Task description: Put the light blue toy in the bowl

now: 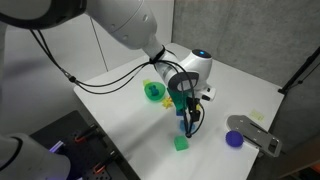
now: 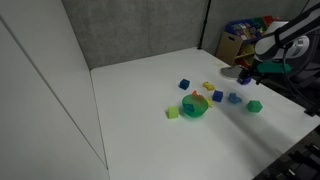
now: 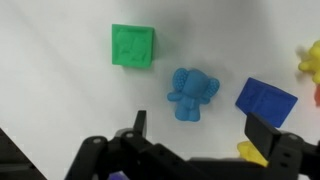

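The light blue toy point(image 3: 193, 93), a small animal-shaped figure, lies flat on the white table. In the wrist view it sits just beyond my fingertips and in line with the gap between them. My gripper point(image 3: 200, 128) hangs above it, open, with nothing between the jaws. In an exterior view the gripper point(image 1: 185, 122) points down over the table, a short way from the green bowl point(image 1: 154, 91). The bowl point(image 2: 195, 107) also shows among scattered blocks, with the light blue toy point(image 2: 234, 98) a little to its right.
A green block point(image 3: 133, 45) lies left of the toy and a dark blue block point(image 3: 266, 101) right of it. Yellow pieces point(image 3: 252, 152) sit close to one finger. A purple ball point(image 1: 235, 139) lies near the table edge. More small blocks point(image 2: 184, 85) surround the bowl.
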Tool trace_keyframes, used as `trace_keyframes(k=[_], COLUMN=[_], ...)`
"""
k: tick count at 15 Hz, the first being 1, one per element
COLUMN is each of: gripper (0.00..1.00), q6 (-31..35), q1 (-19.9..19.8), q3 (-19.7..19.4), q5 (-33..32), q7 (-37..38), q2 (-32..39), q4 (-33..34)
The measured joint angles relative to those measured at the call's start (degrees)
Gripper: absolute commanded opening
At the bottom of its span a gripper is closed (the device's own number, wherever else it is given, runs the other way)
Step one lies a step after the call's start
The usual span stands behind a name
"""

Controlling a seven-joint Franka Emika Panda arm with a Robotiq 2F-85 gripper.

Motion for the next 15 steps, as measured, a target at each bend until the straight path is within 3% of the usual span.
trace_keyframes(k=[5,15], gripper=[1.00,1.00], q6=[2.04,14.62], q1=[-0.32,-0.41], q3=[-0.07,1.30], q5=[0.00,0.09], q7=[0.00,0.00], q2=[6.28,17.11], q4=[2.41,6.97])
